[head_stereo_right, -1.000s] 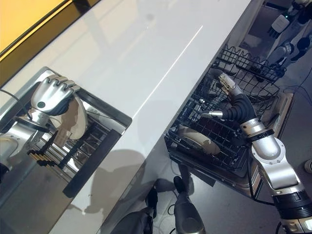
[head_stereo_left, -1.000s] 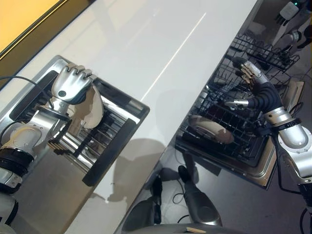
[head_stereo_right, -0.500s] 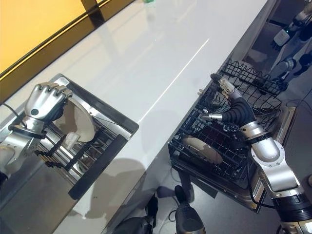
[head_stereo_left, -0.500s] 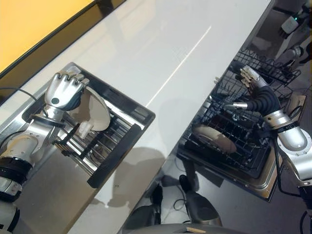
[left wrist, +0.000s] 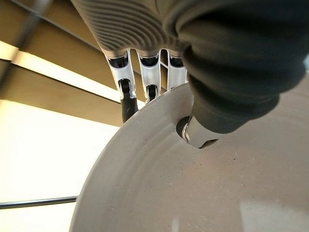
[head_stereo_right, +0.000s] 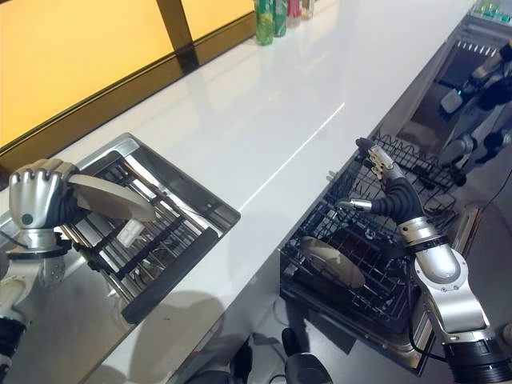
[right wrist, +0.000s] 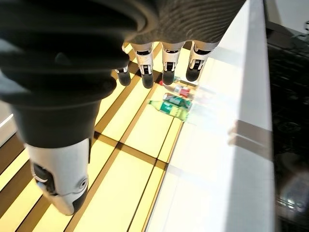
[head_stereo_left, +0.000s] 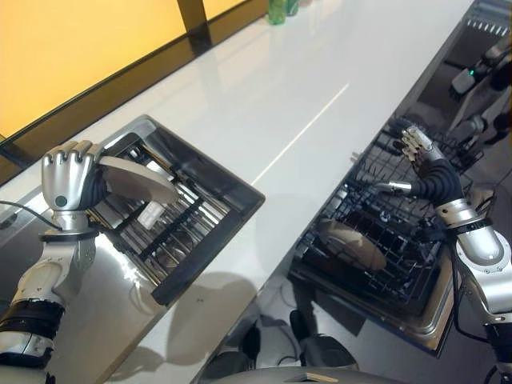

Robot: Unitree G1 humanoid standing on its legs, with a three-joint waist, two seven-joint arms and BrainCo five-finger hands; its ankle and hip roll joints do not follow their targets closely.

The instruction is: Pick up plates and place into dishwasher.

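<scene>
Left hand (head_stereo_left: pixel 70 178): near left, above the sink, fingers and thumb curled round the rim of a pale plate (head_stereo_left: pixel 138 179); plate held clear of the rack below, tilted, its free edge pointing right. In the left wrist view the thumb (left wrist: pixel 203 130) presses on the plate's face (left wrist: pixel 193 193) and the fingers (left wrist: pixel 126 99) wrap its far edge.

Sink (head_stereo_left: pixel 240 189): steel, set in the white counter (head_stereo_left: pixel 264 104) at near left; holds a dark drying rack (head_stereo_left: pixel 172 232) with a small pale item (head_stereo_left: pixel 150 214) among its bars, just under the held plate.

Dishwasher rack (head_stereo_right: pixel 352 264): black wire basket, near right, below the counter edge, drawn out over the open dishwasher door (head_stereo_right: pixel 432 336). A second plate (head_stereo_right: pixel 332 262) lies in its near part, tilted among the wires.

Right hand (head_stereo_right: pixel 382 188): above the far part of the dishwasher rack, fingers straight and spread, thumb out, holding nothing.

Bottles (head_stereo_right: pixel 276 16): green and red, far end of the counter, by the yellow wall (head_stereo_right: pixel 72 56)
</scene>
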